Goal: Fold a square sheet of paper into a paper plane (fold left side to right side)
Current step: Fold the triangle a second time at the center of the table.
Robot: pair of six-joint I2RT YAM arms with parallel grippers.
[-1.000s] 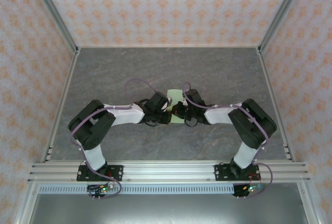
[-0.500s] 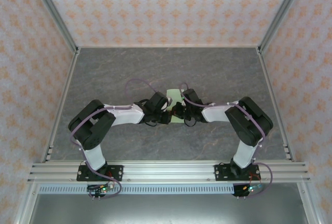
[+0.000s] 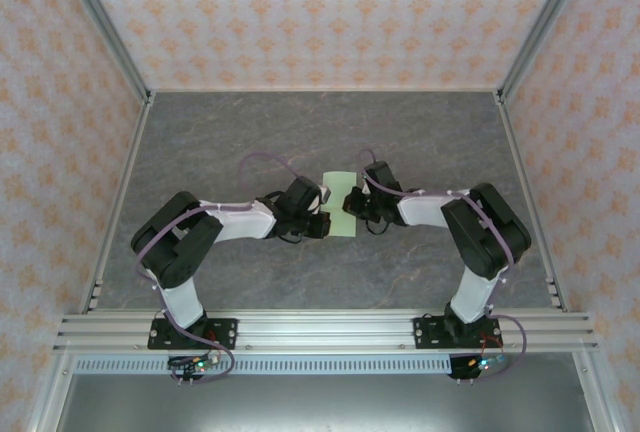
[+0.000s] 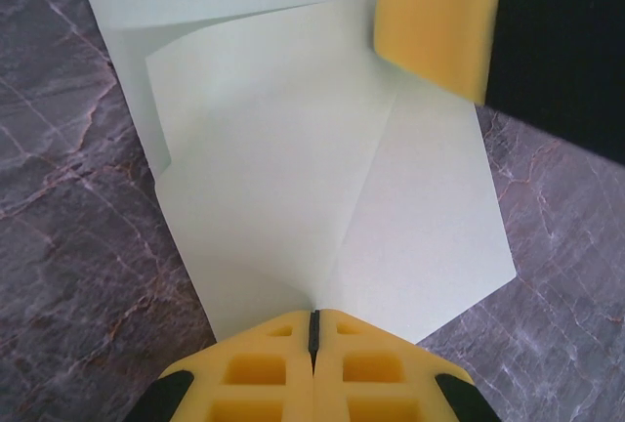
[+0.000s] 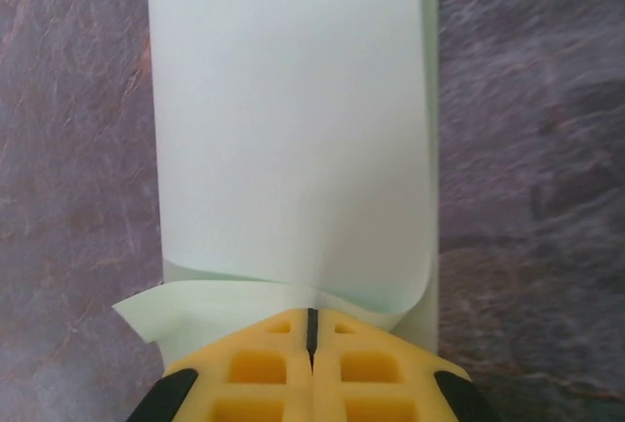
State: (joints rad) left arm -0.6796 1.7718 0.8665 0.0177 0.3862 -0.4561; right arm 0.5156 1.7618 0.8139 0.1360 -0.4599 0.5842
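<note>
Paper sheet (image 3: 341, 206) lies mid-bench (image 3: 250, 132), loosely doubled over with one slanted crease, left pincer (image 4: 313, 329) and right pincer (image 5: 312, 324) both closed at its edges; I judge most folds are not yet done.

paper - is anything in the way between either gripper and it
Nothing visible stands in the way. The left gripper and the right gripper each have their jaws shut, with the tips right at an edge of the paper, on opposite sides of it. Whether they pinch it or just press on it is unclear.
</note>
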